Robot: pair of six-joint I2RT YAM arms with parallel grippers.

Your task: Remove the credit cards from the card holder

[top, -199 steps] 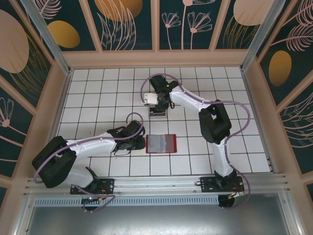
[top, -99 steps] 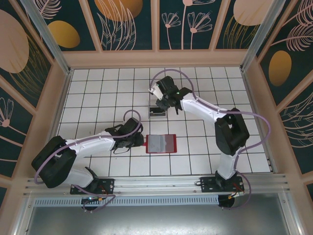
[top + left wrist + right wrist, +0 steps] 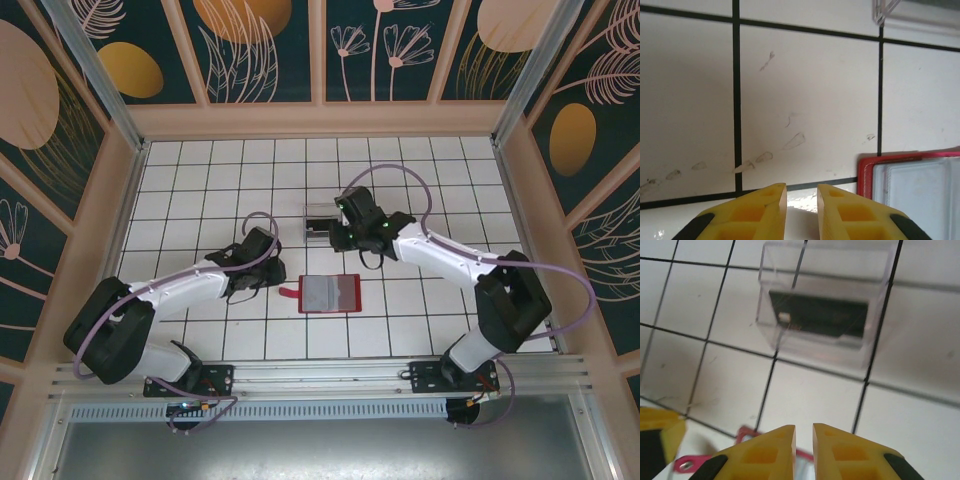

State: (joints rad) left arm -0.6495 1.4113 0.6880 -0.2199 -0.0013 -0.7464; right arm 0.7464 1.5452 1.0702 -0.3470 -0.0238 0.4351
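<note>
Flat red folding wallet [image 3: 330, 294] open on white tiles, dark card [image 3: 821, 315] apparently inside clear plastic box [image 3: 319, 222], left gripper [image 3: 801, 196] and right gripper [image 3: 803, 432] nearly closed, empty.

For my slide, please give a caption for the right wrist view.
Gripper nearly closed and empty, above a clear box holding a dark card.

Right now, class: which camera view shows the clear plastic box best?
The right wrist view: the clear plastic box sits whole ahead, a dark card inside. The top external view shows it small beside the right arm; the left wrist view catches one corner.
</note>
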